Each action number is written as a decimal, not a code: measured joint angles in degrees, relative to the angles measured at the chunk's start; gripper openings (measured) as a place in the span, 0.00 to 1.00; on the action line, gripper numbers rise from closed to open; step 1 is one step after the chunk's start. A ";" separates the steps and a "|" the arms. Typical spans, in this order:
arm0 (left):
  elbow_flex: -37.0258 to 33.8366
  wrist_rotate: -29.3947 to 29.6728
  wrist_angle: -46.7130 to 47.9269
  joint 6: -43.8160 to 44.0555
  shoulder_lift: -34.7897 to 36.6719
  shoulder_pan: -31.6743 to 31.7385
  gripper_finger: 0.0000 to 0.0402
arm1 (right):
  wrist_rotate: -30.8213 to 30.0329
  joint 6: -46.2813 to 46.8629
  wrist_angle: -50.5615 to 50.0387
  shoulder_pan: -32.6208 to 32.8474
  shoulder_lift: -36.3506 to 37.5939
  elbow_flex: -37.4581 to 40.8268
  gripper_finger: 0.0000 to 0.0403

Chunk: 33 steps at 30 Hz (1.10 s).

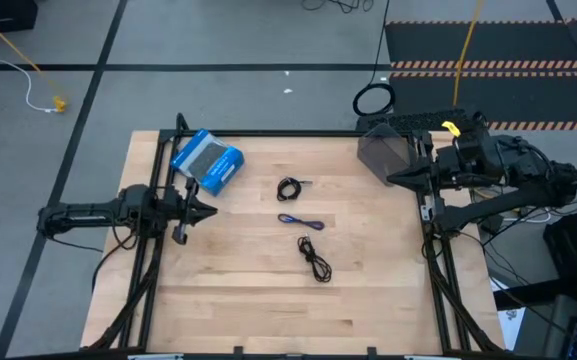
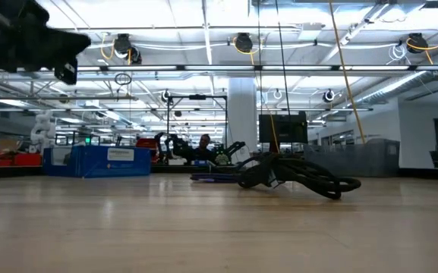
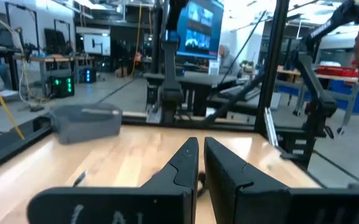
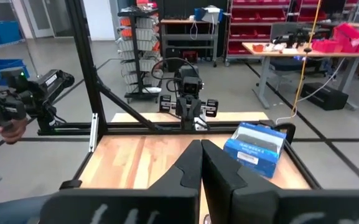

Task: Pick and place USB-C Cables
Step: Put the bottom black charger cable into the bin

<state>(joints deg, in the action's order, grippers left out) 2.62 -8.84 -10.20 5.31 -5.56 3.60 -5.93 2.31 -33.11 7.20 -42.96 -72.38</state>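
Note:
Three USB-C cables lie on the wooden table (image 1: 238,300) near its middle: a black one coiled in a small ring (image 1: 289,187), a blue-purple one (image 1: 300,221) and a black bundled one (image 1: 315,258). In the low view the near black cable (image 2: 298,174) lies in front. My left gripper (image 1: 211,209) is shut and empty at the table's left side, pointing right; it also shows in the left wrist view (image 3: 200,155). My right gripper (image 1: 393,180) is shut and empty at the right side, pointing left; it also shows in the right wrist view (image 4: 200,155).
A blue-and-grey box (image 1: 208,162) lies at the far left, just beyond my left gripper. A grey bin (image 1: 383,148) stands at the far right corner. A large black cable hoop (image 1: 373,100) lies on the floor beyond the table. A person's hand (image 4: 8,127) shows beyond the table.

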 joint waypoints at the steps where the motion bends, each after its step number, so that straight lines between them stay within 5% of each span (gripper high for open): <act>1: 1.32 0.00 -0.04 0.04 -1.00 0.00 0.08 | 0.00 -0.17 0.37 0.00 -0.09 0.00 0.00; 19: 42.78 -0.09 30.81 -2.61 -28.49 0.00 0.08 | -0.01 -0.45 9.23 0.00 -0.37 7.66 0.00; 33: 61.58 -0.07 40.15 -4.29 -35.36 0.00 0.08 | -0.02 0.50 12.43 -0.02 -0.35 12.02 0.00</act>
<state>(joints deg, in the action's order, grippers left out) 64.20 -8.91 29.95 1.02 -40.93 3.60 -5.96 2.82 -20.67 7.18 -43.31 -60.36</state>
